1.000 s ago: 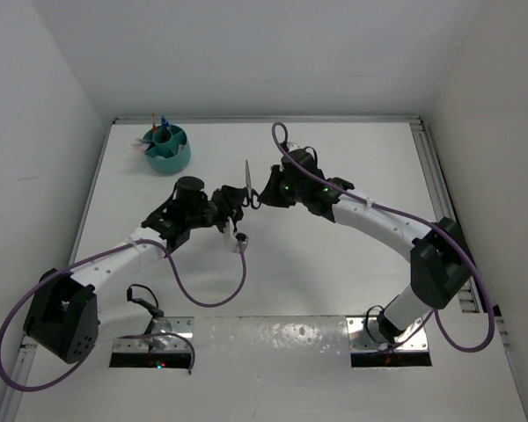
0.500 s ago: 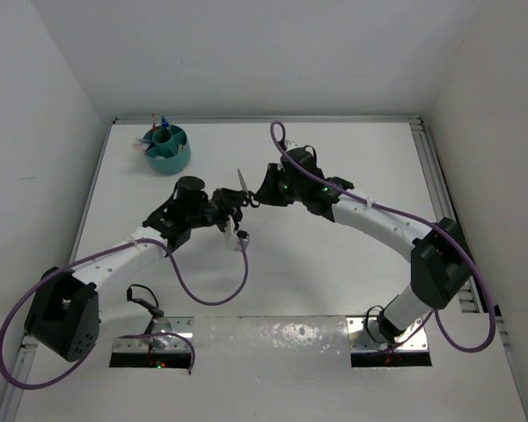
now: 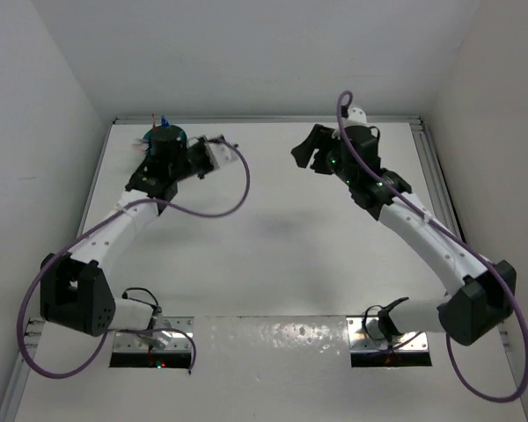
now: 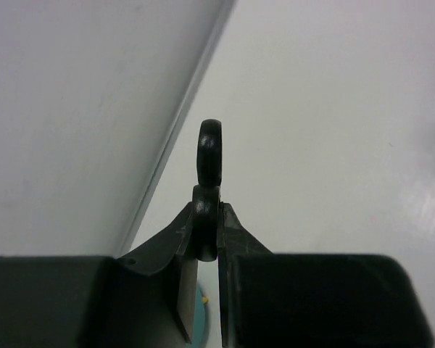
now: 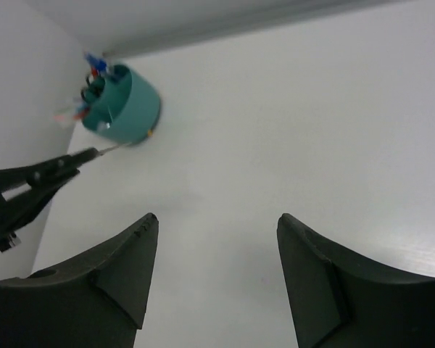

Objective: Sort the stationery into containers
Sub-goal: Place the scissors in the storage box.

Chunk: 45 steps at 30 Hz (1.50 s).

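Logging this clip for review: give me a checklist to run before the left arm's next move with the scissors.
1. Left claw shut on the scissors handle: ok.
2. Right claw open and empty: ok.
3. Right claw apart from the teal organiser: ok.
4. Scissors tip above an organiser compartment: cannot tell; the right wrist view shows it near the outer wall.
5. Free compartment for the scissors: cannot tell; pens stand inside, dividers unseen.
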### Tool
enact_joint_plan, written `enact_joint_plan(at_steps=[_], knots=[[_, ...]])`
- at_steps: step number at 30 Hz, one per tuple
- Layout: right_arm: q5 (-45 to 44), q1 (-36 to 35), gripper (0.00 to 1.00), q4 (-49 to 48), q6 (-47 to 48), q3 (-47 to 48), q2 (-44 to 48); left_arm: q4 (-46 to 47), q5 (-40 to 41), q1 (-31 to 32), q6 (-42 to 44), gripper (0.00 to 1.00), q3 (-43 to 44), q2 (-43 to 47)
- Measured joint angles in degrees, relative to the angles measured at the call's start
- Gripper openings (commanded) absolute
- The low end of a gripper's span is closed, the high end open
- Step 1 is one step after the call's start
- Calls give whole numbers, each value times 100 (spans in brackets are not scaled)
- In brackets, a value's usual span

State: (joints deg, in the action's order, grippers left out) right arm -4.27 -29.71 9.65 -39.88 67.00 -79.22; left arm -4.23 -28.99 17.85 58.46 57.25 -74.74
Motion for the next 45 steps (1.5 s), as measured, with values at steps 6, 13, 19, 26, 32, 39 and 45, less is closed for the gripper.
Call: enact_joint_plan(at_steps=[6,13,19,26,32,39,45], knots=[[-317,212,65,-317,136,-262,629,352,308,-1314,-2675,0,1578,-1008],[-223,227,65,-227,131,-433,225,549,245,-2822,-4966,0,3239,-2382],[-146,249,65,-175,131,-426,-15,706,238,-3279,-5685,0,3296,-2887],[-129,258,64,-50,105,-297,-264,938,160,-3226,-5466,0,3086,-2920],[-125,258,63,13,63,-188,-350,1143,116,-3226,-5095,0,2922,-2957],[-125,258,63,92,63,-116,-382,1340,142,-3226,-4883,0,2826,-2966],[-127,258,63,162,66,-116,-382,1510,240,-3200,-4881,0,2247,-2988]])
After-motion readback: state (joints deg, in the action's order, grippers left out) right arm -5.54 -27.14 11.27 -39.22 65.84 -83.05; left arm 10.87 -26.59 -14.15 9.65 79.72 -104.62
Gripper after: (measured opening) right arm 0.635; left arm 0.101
